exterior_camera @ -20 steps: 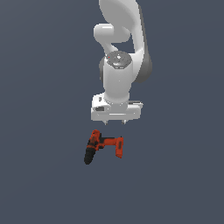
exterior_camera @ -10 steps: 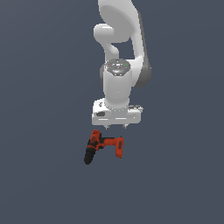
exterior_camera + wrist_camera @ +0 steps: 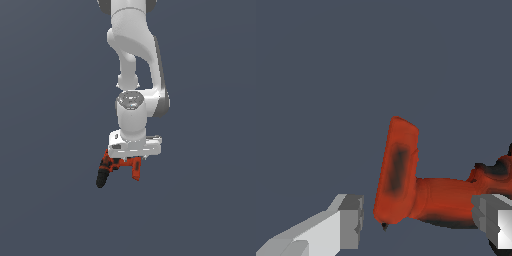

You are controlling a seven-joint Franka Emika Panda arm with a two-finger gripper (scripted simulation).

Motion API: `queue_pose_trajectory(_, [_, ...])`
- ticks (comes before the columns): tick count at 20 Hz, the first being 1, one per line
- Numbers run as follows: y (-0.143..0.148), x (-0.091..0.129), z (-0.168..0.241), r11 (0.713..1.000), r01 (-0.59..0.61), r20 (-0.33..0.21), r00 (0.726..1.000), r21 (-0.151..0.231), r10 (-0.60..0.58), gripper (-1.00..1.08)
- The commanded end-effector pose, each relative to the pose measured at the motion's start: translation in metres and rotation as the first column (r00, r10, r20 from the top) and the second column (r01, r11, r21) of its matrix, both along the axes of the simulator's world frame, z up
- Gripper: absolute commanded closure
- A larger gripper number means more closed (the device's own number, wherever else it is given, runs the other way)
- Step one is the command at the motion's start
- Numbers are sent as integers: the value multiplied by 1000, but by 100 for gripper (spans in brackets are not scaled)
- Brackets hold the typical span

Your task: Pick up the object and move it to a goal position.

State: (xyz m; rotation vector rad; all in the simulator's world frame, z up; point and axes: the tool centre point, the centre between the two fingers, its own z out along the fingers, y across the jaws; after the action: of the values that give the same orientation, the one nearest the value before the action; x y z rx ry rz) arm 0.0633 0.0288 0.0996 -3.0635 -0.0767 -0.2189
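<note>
Hanging straight down over the one drill (image 3: 116,167) on the plain grey worktop (image 3: 45,200), the single gripper (image 3: 134,159) sits low enough that its palm hides the upper edge of the tool in the exterior view. In the wrist view the two fingers (image 3: 348,220) stand apart, one on each side of the orange-red handle and neither visibly touching it, probably so the narrow handle can be pinched when they close. I see one drill, one arm and no goal marker.
</note>
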Motion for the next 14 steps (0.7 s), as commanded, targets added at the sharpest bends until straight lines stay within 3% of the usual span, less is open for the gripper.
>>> queue_pose_trajectory(1, [2,7,-14,1000,4,20,1000,16,-5,-60])
queue_pose_trajectory(14, [4,16,-39,999,13,48,999,40,-15,-60])
